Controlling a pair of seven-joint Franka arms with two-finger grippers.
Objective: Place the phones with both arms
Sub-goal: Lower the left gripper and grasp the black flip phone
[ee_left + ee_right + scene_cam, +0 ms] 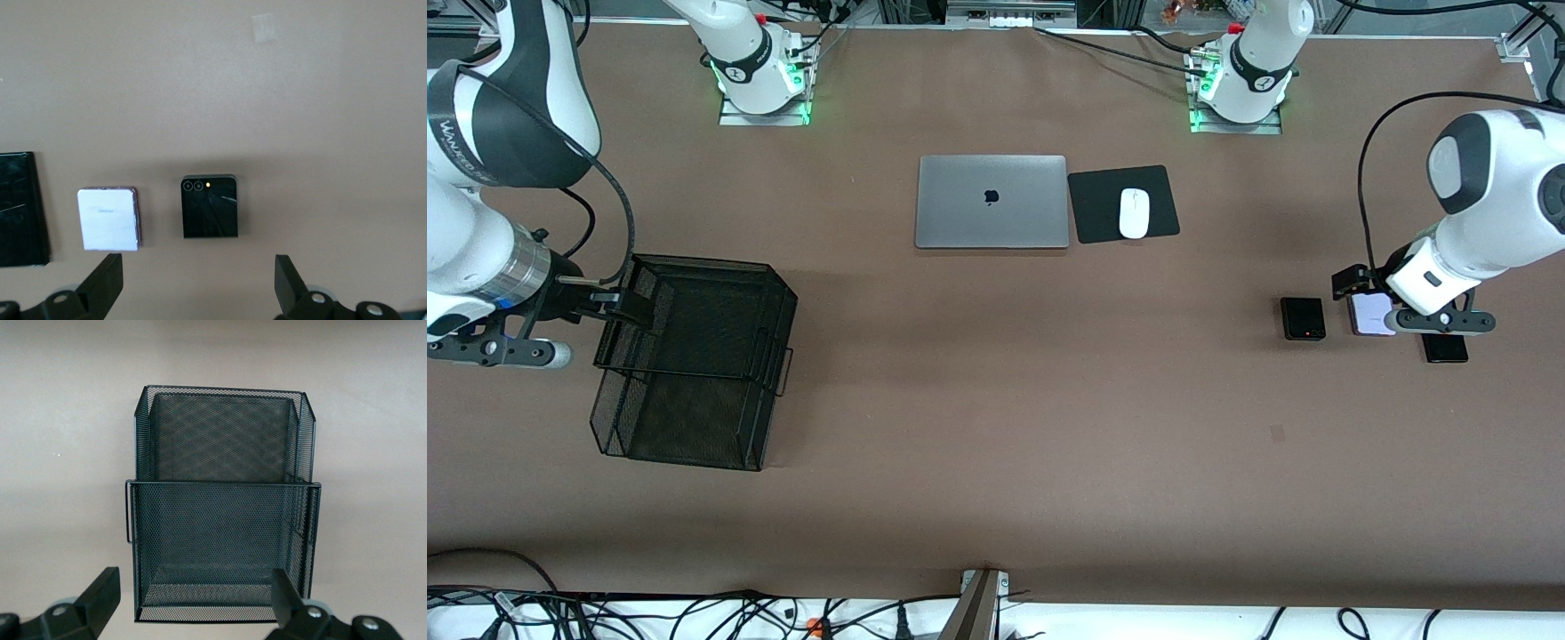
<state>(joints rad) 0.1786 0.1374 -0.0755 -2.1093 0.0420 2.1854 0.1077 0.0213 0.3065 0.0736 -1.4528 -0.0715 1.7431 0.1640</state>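
No phone is lifted yet: the left pincer, spread wide, hangs over the lavender-white phone, between the squarish black phone and the slim black phone at the left arm's end of the surface, so next I judge it must drop and pinch one, while the right pincer, also spread and empty, waits at the black mesh basket; readable marks are only the Apple logo on the silver laptop.

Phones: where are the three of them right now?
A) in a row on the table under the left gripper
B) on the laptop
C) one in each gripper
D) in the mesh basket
A: the black phone, lavender phone and slim black phone lie side by side on the table, with the open left gripper above them.
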